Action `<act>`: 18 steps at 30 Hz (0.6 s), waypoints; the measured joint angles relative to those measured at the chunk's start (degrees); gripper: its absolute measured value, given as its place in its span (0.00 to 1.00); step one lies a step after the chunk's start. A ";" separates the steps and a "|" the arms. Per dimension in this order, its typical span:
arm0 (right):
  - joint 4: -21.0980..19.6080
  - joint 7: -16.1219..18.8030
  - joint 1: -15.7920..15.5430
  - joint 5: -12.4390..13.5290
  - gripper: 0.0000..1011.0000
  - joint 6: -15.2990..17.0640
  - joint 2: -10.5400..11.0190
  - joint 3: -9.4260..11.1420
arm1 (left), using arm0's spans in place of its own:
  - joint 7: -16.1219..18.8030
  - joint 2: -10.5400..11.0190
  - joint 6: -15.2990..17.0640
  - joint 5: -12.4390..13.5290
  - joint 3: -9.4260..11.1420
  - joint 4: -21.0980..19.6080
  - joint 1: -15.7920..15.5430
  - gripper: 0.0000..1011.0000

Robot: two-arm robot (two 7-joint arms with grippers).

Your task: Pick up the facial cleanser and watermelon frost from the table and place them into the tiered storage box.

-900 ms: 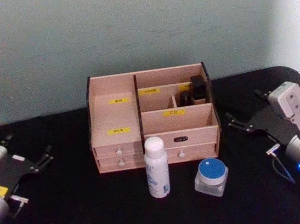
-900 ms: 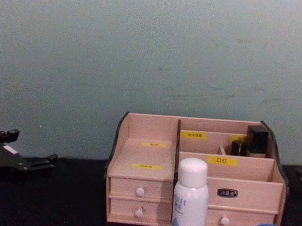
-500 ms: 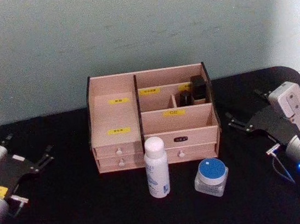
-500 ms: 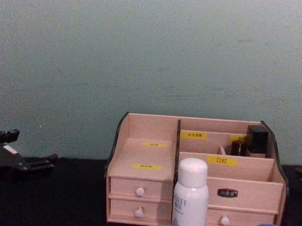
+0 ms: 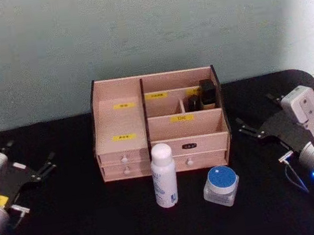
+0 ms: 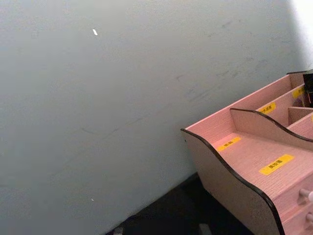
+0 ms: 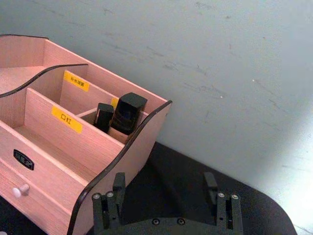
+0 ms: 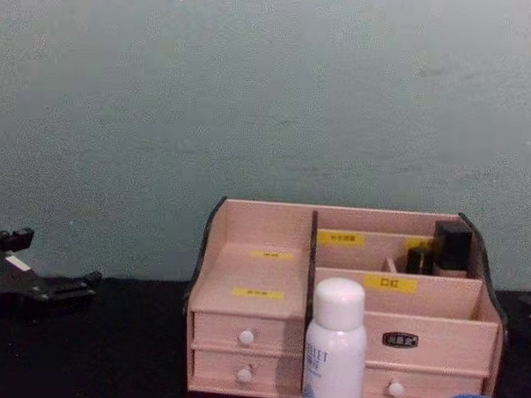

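- Standing upright on the black table [image 5: 101, 223], just in front of the drawers of the storage box [image 5: 164, 82]: the cleanser bottle [image 5: 164, 174]. Probably stood that way so its round body can be gripped from the side.
- Just to its right, lid up and flat on the table, near the box front but not touching: the jar [image 5: 221, 185].
- Left hand [image 5: 31, 150]: fingers apart, holding nothing, low at the table's far left and well apart from the bottle.
- Right hand [image 5: 254, 110]: fingers spread, holding nothing, at the far right. Nearer the jar than the bottle, but apart from both.
- Both aimed inward, seemingly ready to reach in.
- Back right compartment already taken by small dark bottles [image 5: 207, 92]. Long front compartment and left shelves bare, so likelier drop spots.
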 joint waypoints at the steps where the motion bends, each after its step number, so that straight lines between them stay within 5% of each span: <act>1: 0.00 0.00 0.00 0.00 0.99 0.00 0.00 0.00 | 0.00 0.00 0.00 0.00 0.00 0.00 0.00 0.99; 18: -0.40 0.04 -0.77 -1.10 0.99 -1.35 -0.51 1.70 | 0.00 0.00 0.00 0.00 0.00 0.00 0.00 0.99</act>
